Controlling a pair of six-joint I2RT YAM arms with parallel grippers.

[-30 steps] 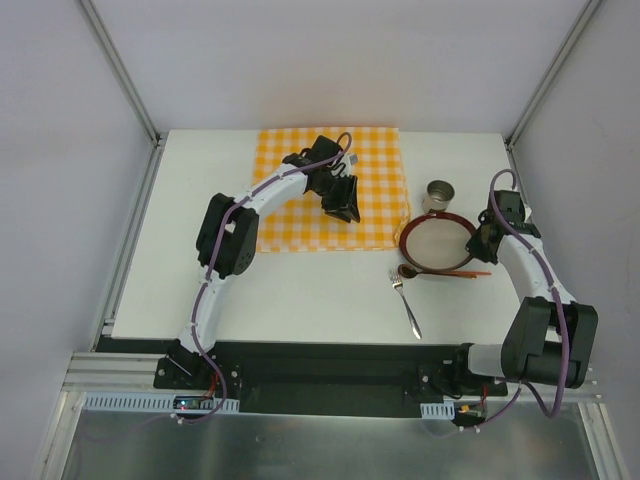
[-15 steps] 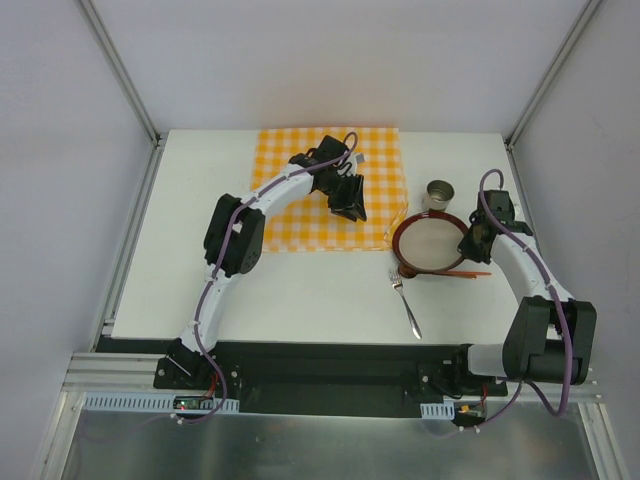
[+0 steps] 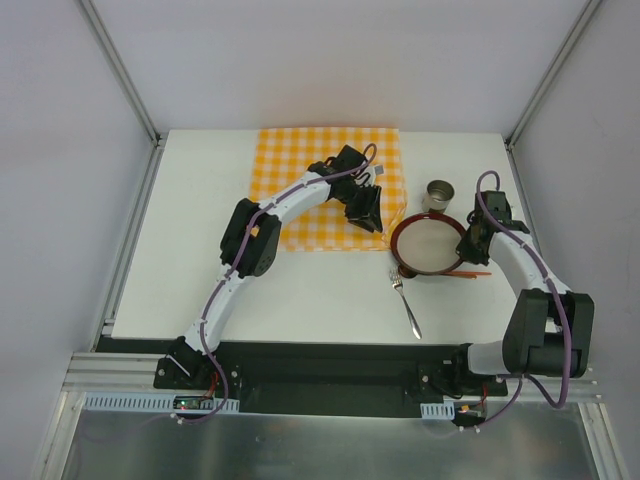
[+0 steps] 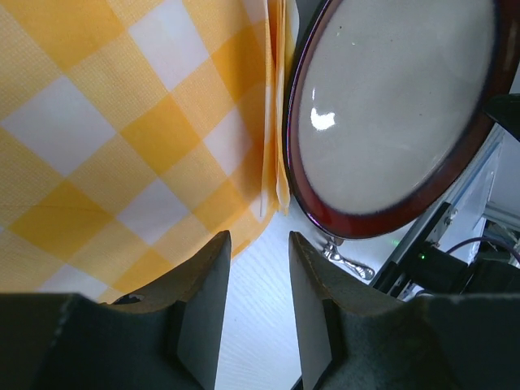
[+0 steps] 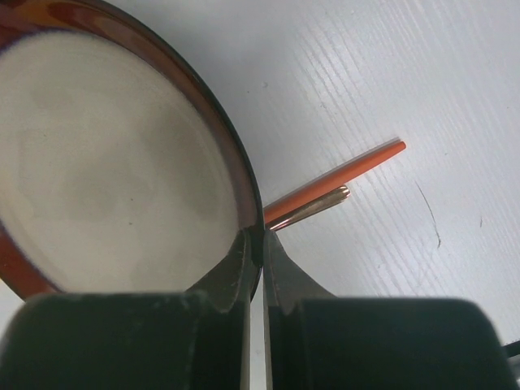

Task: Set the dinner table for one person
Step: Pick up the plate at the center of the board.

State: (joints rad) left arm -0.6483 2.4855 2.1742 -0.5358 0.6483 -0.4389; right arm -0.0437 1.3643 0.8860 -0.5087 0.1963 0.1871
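Note:
The white dinner table (image 3: 300,290) carries an orange-and-white checked cloth (image 3: 300,180) at the back middle. A plate (image 3: 432,243) with a dark red rim and pale centre lies to the cloth's right, its left edge touching the cloth's corner. My right gripper (image 3: 468,240) is shut on the plate's right rim (image 5: 258,236). My left gripper (image 3: 372,222) is open and empty over the cloth's near right corner (image 4: 244,236), beside the plate (image 4: 390,114). A fork (image 3: 408,304) lies in front of the plate.
A small metal cup (image 3: 438,193) stands behind the plate. An orange stick and a metal handle (image 5: 341,183) lie under the plate's right side. The fork's tip shows in the left wrist view (image 4: 345,260). Frame posts stand at the table's back corners.
My left gripper has moved right along the cloth toward the plate. My right gripper has drawn the plate a little leftward toward the cloth.

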